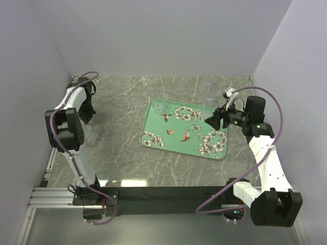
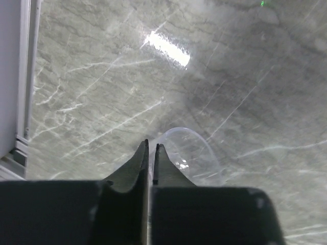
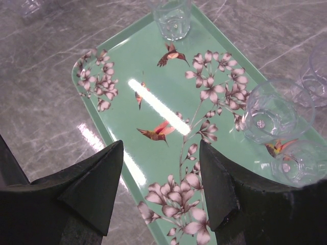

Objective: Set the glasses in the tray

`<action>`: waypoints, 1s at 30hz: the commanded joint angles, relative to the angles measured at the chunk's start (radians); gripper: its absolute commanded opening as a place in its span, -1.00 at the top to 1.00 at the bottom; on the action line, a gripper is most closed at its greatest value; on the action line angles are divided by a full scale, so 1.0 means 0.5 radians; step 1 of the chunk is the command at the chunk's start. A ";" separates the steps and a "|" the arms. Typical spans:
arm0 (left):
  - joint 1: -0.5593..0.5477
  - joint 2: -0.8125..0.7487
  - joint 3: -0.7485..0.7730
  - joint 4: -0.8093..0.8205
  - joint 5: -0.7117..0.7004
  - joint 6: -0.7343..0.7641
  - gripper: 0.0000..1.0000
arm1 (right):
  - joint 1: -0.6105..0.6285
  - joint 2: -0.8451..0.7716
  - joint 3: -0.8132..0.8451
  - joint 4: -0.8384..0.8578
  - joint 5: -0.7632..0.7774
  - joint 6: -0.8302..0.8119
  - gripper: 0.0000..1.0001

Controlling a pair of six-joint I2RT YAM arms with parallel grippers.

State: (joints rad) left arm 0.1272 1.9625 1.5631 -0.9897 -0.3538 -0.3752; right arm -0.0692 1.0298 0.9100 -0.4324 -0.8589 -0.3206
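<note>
The mint-green tray lies at the table's middle; it also fills the right wrist view. Three clear glasses stand in it: one at the far end, two at the right end. My right gripper is open and empty above the tray's right part. My left gripper is at the table's left, its fingers pinched on the rim of a clear glass, one finger inside and one outside.
More clear glasses stand on the marble outside the tray, by its right end and at the back. A metal rail runs along the table's left edge. Grey walls enclose three sides.
</note>
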 commanded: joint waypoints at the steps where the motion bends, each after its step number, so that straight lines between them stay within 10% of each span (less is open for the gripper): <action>1: -0.006 -0.007 0.012 -0.018 0.100 0.023 0.99 | -0.030 -0.062 -0.010 0.079 -0.043 0.018 -0.36; 30: -0.098 -0.535 -0.009 0.418 1.048 0.167 0.99 | -0.046 -0.047 -0.028 0.110 -0.025 0.043 -0.36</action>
State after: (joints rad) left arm 0.1051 1.7969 1.5715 -0.8822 0.1234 -0.3248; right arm -0.0841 1.0225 0.9081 -0.4110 -0.8623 -0.3069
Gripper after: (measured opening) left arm 0.033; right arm 0.680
